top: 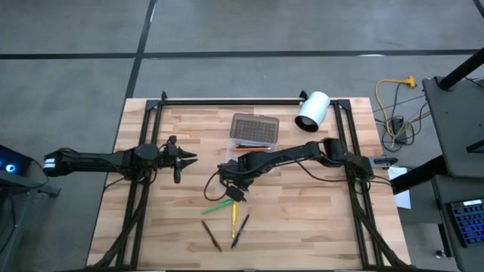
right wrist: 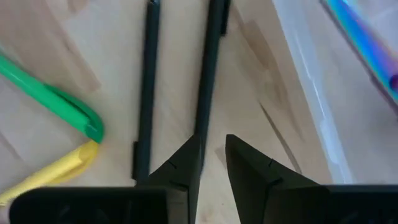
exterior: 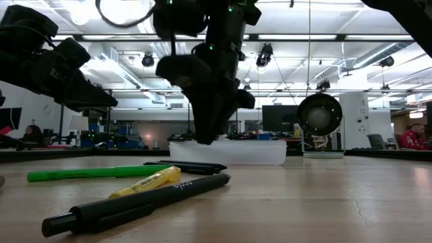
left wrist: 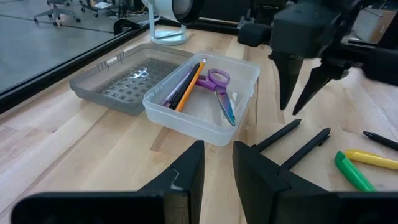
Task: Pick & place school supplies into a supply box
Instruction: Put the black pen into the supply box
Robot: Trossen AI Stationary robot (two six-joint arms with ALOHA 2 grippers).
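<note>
While the right gripper (top: 236,195) hangs slightly parted and empty, two dark pens (right wrist: 208,68) lie just beneath, beside the supply box (left wrist: 205,102)

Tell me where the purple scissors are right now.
In the left wrist view, the purple scissors lie inside the open supply box, beside an orange pencil.

- High view: overhead, straight down on the whole counter (top: 302,219).
- Low view: counter height, level, close behind the pens.
- Wrist views: look past their own jaws; both share the supply box (left wrist: 205,106) and two dark pens (right wrist: 146,81).
</note>
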